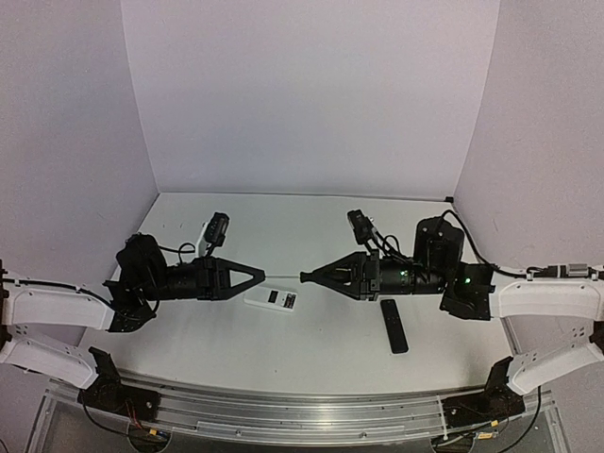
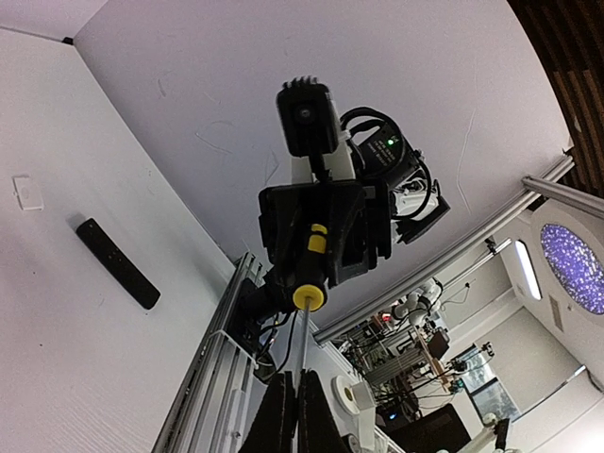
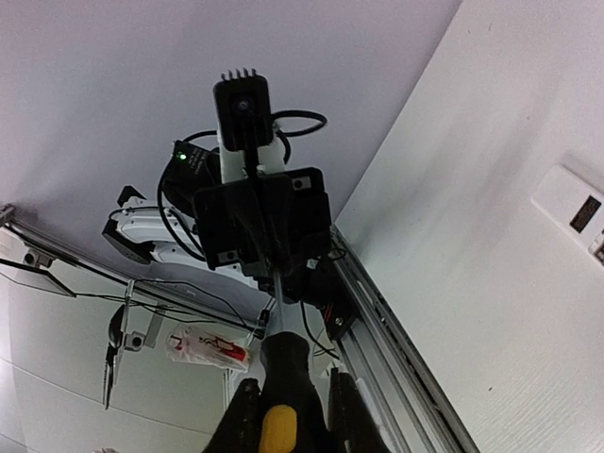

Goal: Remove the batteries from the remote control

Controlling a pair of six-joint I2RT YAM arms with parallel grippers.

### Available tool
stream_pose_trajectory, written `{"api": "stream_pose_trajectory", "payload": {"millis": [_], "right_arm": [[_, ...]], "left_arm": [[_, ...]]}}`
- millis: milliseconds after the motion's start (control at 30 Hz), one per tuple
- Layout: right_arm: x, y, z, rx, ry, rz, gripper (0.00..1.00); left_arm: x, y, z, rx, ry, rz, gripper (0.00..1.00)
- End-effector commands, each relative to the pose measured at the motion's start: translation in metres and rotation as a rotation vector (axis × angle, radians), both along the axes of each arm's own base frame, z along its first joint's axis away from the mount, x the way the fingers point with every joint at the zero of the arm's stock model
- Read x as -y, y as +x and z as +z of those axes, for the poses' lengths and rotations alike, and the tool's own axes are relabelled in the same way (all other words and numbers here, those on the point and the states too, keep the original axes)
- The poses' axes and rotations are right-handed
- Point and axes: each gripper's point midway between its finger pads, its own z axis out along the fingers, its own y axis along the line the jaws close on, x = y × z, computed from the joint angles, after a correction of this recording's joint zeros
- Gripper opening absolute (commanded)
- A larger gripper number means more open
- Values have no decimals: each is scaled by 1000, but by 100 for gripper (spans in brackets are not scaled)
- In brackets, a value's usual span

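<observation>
The white remote control (image 1: 271,300) lies flat on the table, plain back up with small dark marks, just below the gap between the two grippers; the right wrist view shows the remote control (image 3: 571,208) too. No batteries show. A screwdriver (image 1: 283,275) hangs level above it. My left gripper (image 1: 260,274) is shut on the thin metal shaft (image 2: 304,344). My right gripper (image 1: 306,276) has its fingers (image 3: 241,425) against the black-and-yellow handle (image 3: 288,373), shut on it. The two grippers face each other tip to tip.
A slim black remote (image 1: 394,326) lies on the table to the right, under the right arm, and the black remote (image 2: 118,262) also shows in the left wrist view. A metal rail (image 1: 302,411) runs along the near table edge. White walls close in three sides.
</observation>
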Motion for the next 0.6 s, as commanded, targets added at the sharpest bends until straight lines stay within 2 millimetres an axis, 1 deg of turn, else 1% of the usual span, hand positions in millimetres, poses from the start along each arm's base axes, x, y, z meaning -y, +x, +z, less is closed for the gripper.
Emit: {"api": "stream_pose_trajectory", "payload": {"millis": [0, 133, 167, 200, 267, 300, 333, 467, 533, 567], "right_arm": [[-3, -3, 19, 39, 73, 13, 0], [-2, -2, 12, 39, 58, 10, 0], [-1, -2, 10, 39, 54, 6, 0], [-1, -2, 8, 40, 50, 3, 0], [2, -1, 1, 54, 32, -8, 0], [4, 0, -2, 53, 20, -20, 0], [7, 2, -7, 58, -2, -34, 0], [24, 10, -28, 99, -163, -105, 0], [40, 18, -45, 113, -303, -168, 0], [44, 19, -47, 130, -331, -180, 0]], "left_arm": [[-1, 0, -5, 0, 9, -4, 0], [0, 0, -10, -3, 41, -5, 0], [0, 0, -12, -8, 55, -2, 5], [1, 2, -13, -16, 74, 4, 19], [1, 9, -18, -32, 128, 38, 69], [0, 14, -22, -48, 162, 72, 92], [-3, 22, -28, -67, 209, 120, 98], [-22, 54, -58, -138, 431, 328, 100], [-35, 67, -77, -189, 557, 406, 100], [-40, 73, -86, -215, 603, 431, 100]]}}
